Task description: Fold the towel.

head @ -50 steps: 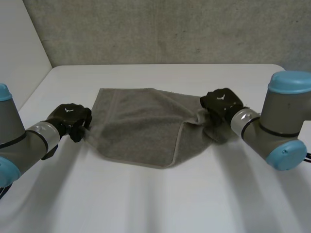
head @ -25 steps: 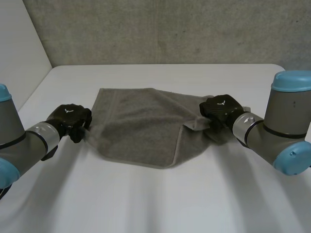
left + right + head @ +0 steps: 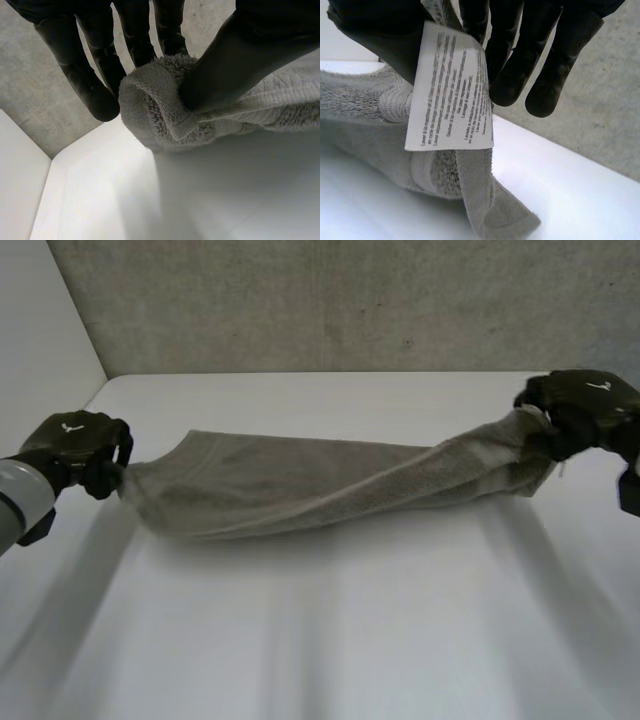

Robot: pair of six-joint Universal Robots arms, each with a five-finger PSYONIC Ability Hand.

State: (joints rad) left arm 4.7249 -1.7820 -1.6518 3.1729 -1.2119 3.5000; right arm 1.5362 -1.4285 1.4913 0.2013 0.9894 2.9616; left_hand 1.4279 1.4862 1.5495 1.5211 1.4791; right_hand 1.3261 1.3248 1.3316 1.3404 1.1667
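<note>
The grey towel (image 3: pixel 320 485) hangs stretched between my two hands above the white table (image 3: pixel 330 640), sagging in the middle. My left hand (image 3: pixel 75 445) pinches the towel's left end; in the left wrist view its thumb (image 3: pixel 235 60) presses the rolled towel edge (image 3: pixel 160 105) against its fingers (image 3: pixel 90 70). My right hand (image 3: pixel 585 410) holds the right end higher up. In the right wrist view its fingers (image 3: pixel 535 55) and thumb clamp the towel corner (image 3: pixel 395 100), and a white care label (image 3: pixel 452 90) hangs from it.
A grey concrete wall (image 3: pixel 330 300) rises behind the table's far edge. A white panel (image 3: pixel 40 350) stands along the table's left side.
Both hands have lifted and moved apart, pulling the towel off the table into a taut, sagging band. Before, it lay partly folded flat between them.
</note>
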